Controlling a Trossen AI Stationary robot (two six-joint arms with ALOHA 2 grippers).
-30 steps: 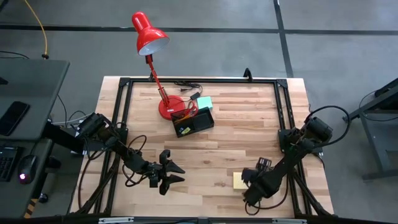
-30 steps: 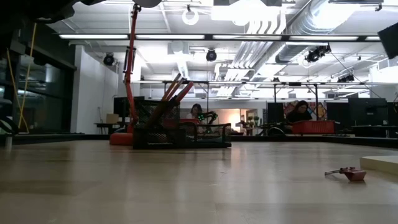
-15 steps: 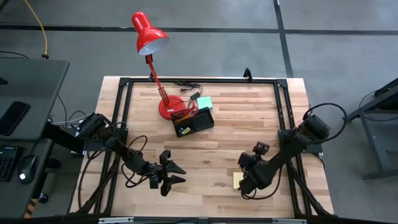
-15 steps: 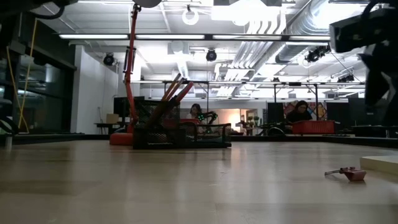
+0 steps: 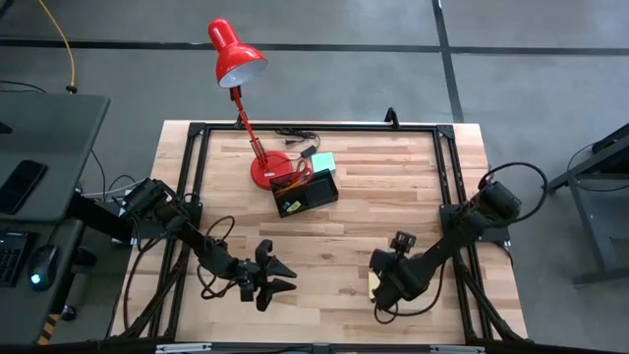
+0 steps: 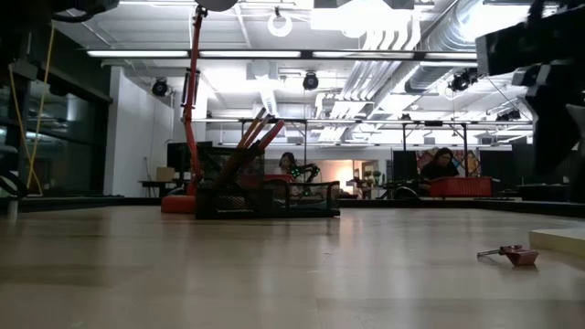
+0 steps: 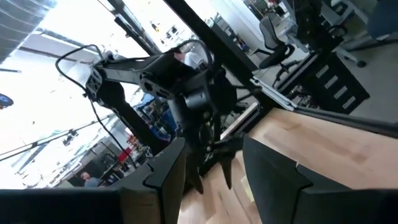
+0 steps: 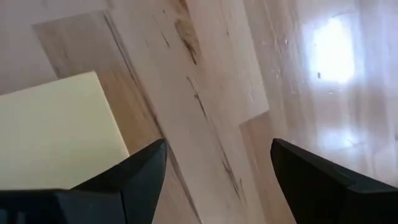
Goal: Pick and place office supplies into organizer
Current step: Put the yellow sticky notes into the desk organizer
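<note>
- High view: a pale wooden table (image 5: 334, 197) framed by black rails. At the far side stands a red desk lamp (image 5: 236, 54), its round base just beside a small black rectangular organizer tray (image 5: 307, 193) holding orange pencils and red-handled scissors. A teal square sticky-note pad (image 5: 323, 162) lies against the tray's far edge.
- The left gripper (image 5: 278, 276) hovers over bare wood near the front left, its fingers spread apart and holding nothing.
- The right gripper (image 5: 376, 289) sits at the front right, directly over a yellow square sticky-note pad (image 5: 371, 283), which it mostly covers; this pad is well apart from the tray.
- Low view: the black tray (image 6: 265, 196) stands far across the table with pencils leaning out of it and the lamp's red stem (image 6: 193, 100) rising behind. A small red piece (image 6: 516, 254) lies on the wood near the right, beside the pale pad's edge (image 6: 559, 239).
- Left wrist view: its own dark fingers (image 7: 165, 177) stand apart; the other arm shows beyond.
- Right wrist view: two dark fingers (image 8: 140, 174) stand wide apart above the wood, with the yellow pad (image 8: 59, 130) beside one of them, not gripped.
</note>
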